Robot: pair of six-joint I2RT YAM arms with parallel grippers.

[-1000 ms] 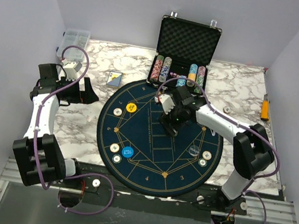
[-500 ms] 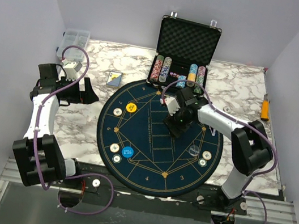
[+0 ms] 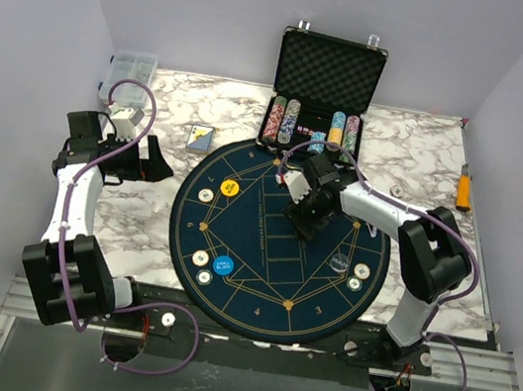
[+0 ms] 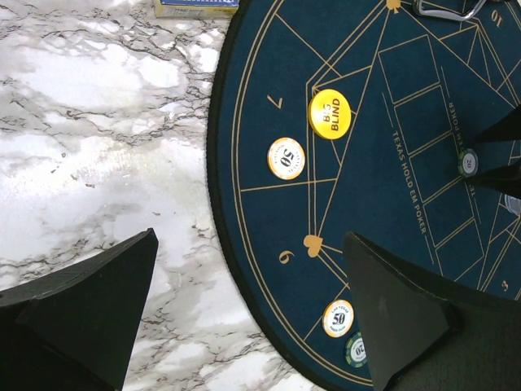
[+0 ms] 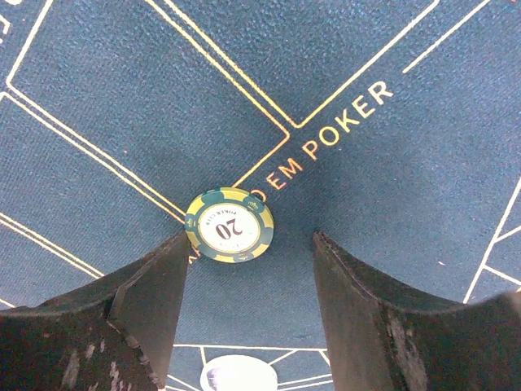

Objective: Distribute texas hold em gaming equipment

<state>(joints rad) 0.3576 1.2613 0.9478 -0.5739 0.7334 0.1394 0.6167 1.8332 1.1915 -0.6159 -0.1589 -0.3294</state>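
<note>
Poker chip marked 20 is lying flat on the dark-blue mat at the centre of the right wrist view. It is sitting between the parted fingers of the right gripper, just beside the lower-left finger and clear of the other. Left gripper is hovering wide open over the mat's edge.

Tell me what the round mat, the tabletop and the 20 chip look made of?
Mat: seemingly felt-like cloth, matte; fine fuzzy weave shows. Tabletop: marble pattern, white with dark veins, slight sheen; stone or printed laminate, can't tell. 20 chip: probably hard plastic or clay composite, smooth, printed centre label.
</note>
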